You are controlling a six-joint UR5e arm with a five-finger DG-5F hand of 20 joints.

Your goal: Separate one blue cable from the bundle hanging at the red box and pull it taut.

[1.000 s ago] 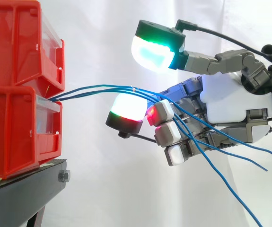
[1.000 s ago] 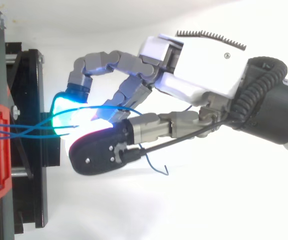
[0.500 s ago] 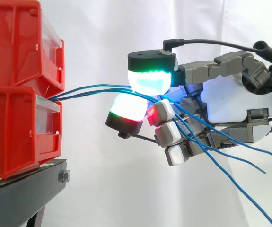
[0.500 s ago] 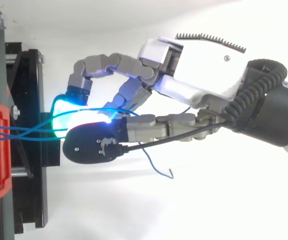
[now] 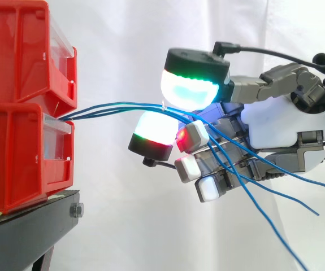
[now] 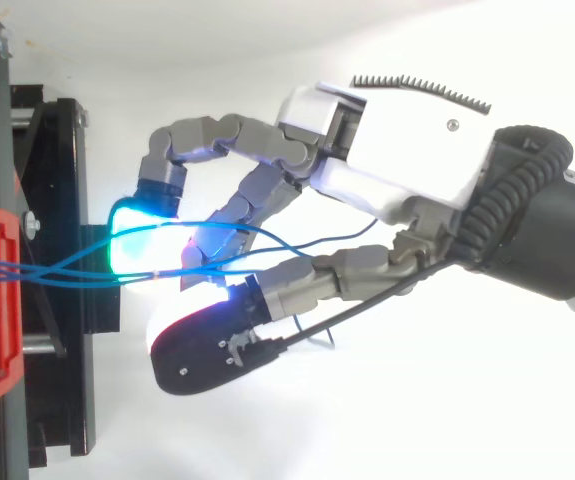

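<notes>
Thumb pad (image 5: 191, 90) has lifted off the blue cables (image 5: 111, 105), so your hand's (image 5: 275, 121) fingers (image 5: 191, 136) merely curl loosely round them all, none separated yet.

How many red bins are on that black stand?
2, stacked: the upper red bin sits on the lower red bin, where the blue cables come out. Others may lie beyond the view's edge.

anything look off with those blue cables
Nothing damaged, but the blue cables leave the red box as one bundle, cross each other at the hand, and their loose ends splay out beyond it; one curves away from the rest.
</notes>
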